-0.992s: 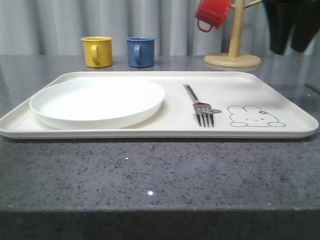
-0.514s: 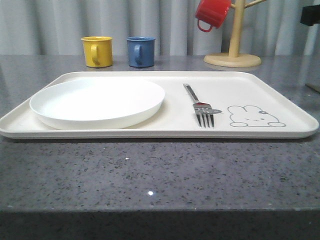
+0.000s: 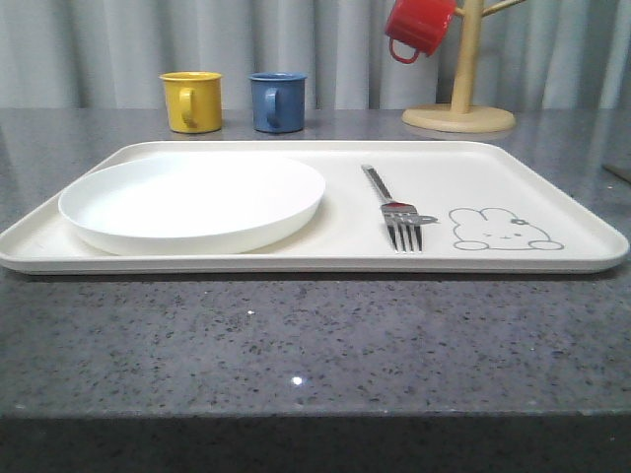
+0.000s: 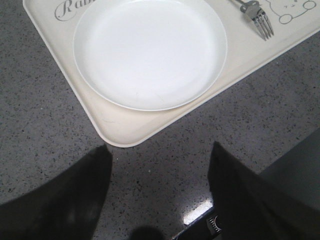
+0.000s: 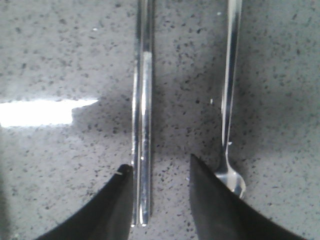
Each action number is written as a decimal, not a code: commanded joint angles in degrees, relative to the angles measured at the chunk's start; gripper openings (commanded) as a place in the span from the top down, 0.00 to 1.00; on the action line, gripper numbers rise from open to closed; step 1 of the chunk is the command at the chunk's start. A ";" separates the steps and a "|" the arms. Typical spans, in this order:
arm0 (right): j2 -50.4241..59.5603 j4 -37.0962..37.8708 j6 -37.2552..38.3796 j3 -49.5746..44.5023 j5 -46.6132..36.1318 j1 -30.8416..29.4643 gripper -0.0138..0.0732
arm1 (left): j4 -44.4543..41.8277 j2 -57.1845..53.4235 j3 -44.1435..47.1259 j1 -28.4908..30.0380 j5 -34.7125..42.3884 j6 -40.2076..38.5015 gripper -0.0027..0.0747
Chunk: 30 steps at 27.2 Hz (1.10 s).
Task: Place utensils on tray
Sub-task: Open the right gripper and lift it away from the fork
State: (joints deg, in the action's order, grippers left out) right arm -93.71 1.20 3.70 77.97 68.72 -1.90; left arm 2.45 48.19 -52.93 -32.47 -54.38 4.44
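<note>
Plate (image 3: 192,202) and fork (image 3: 394,209) already on tray (image 3: 552,187); chopsticks (image 5: 142,125), spoon (image 5: 230,100) still on table (image 5: 60,60). Right end effector (image 5: 161,200) released astride chopsticks; left end effector (image 4: 159,190) released, empty.

Grey cursive script, legible only as "Rai", cut off by the frame edge, printed on the cream tray (image 4: 65,55).

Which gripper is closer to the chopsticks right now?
Right. The right gripper hangs over the chopsticks, fingers straddling them; the left gripper is over bare counter beside the tray's corner.
</note>
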 commanded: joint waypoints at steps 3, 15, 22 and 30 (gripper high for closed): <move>-0.02 -1.66 -2.30 1.04 -0.92 -0.48 0.49 | 0.67 0.06 -1.50 -0.41 3.26 -0.54 0.42; -2.88 -3.91 -3.28 1.04 -1.92 -0.48 0.49 | 0.67 0.06 -1.50 -0.41 3.26 -0.54 0.42; -3.84 -3.91 -3.28 1.04 -2.20 -0.48 0.49 | 0.67 0.06 -1.50 -0.41 3.26 -0.54 0.42; -4.29 -3.91 -3.70 1.04 -1.67 -0.48 0.68 | 0.67 0.06 -1.50 -0.41 3.26 -0.54 0.42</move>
State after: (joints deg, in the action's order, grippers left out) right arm -99.52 -2.42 0.74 77.97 67.16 -2.05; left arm 2.45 48.19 -52.93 -32.47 -54.38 4.44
